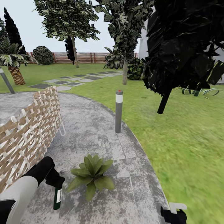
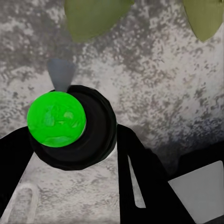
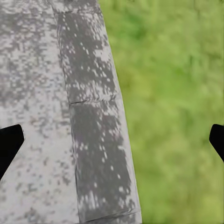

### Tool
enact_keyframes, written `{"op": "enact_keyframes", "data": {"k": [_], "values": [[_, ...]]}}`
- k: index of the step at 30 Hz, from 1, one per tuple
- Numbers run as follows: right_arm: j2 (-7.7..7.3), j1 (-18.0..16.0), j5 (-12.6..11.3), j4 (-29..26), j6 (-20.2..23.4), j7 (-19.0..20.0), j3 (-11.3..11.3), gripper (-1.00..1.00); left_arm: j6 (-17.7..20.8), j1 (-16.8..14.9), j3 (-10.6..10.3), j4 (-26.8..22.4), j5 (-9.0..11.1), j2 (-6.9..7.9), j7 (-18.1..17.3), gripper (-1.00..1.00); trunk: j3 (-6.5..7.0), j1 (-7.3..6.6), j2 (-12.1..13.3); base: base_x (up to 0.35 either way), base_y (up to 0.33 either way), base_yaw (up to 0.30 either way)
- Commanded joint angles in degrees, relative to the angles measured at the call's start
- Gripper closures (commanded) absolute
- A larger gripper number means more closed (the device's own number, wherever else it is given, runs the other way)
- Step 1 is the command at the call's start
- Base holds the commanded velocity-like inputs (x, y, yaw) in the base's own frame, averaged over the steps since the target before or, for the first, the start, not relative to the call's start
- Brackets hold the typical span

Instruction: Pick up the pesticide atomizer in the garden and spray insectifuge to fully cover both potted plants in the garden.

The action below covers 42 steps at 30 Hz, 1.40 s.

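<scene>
Left arm (image 1: 23, 189): pale grey-white shell on the forearm, rounded black wrist section beyond it. Left gripper (image 1: 55, 179): matte black, blocky. Right gripper (image 1: 173, 213): black body with a white bracket piece on top. Right wrist view: two black fingertips (image 3: 9, 144), tapered.

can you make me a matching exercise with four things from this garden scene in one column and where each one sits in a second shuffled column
Things:
1. dark green spray bottle
2. grey bollard post with a white band
3. leafy green potted plant
4. woven wicker chair back

Places:
A. standing at the patio's edge
B. low on the stone patio, in the middle
C. held in the left gripper
D. left side of the head view

Pairs: 1-C, 2-A, 3-B, 4-D
</scene>
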Motion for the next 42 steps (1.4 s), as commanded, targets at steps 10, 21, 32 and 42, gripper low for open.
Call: {"op": "enact_keyframes", "data": {"k": [10, 21, 32, 42], "values": [[0.07, -0.02, -0.50, 0.04, -0.20, -0.04, 0.55, -1.00, -0.51, 0.93, 0.40, 0.84, -0.30, -0.07, -0.66, 1.00, -0.05, 0.01, -0.02, 0.023, 0.017, 0.000], [0.11, -0.02, -0.50, 0.09, -0.20, -0.04, 0.60, -1.00, -0.97, 7.28, 0.47, 0.14, -0.51, 0.55, -0.79, 1.00, -0.05, 0.01, -0.02, 0.000, 0.000, 0.000], [0.11, 0.21, -0.50, 0.05, -0.20, -0.04, 0.60, -1.00, -0.67, 7.33, 1.00, -0.14, 0.20, -1.69, -0.71, 1.00, -0.05, 0.01, -0.02, 0.000, 0.000, 0.000], [0.08, 0.33, -0.80, -0.08, -0.22, -0.08, 0.52, -1.00, -0.27, 6.92, 1.10, -2.37, -0.07, -0.96, -0.19, 1.00, -0.05, 0.01, -0.02, 0.000, 0.000, 0.002]]}}
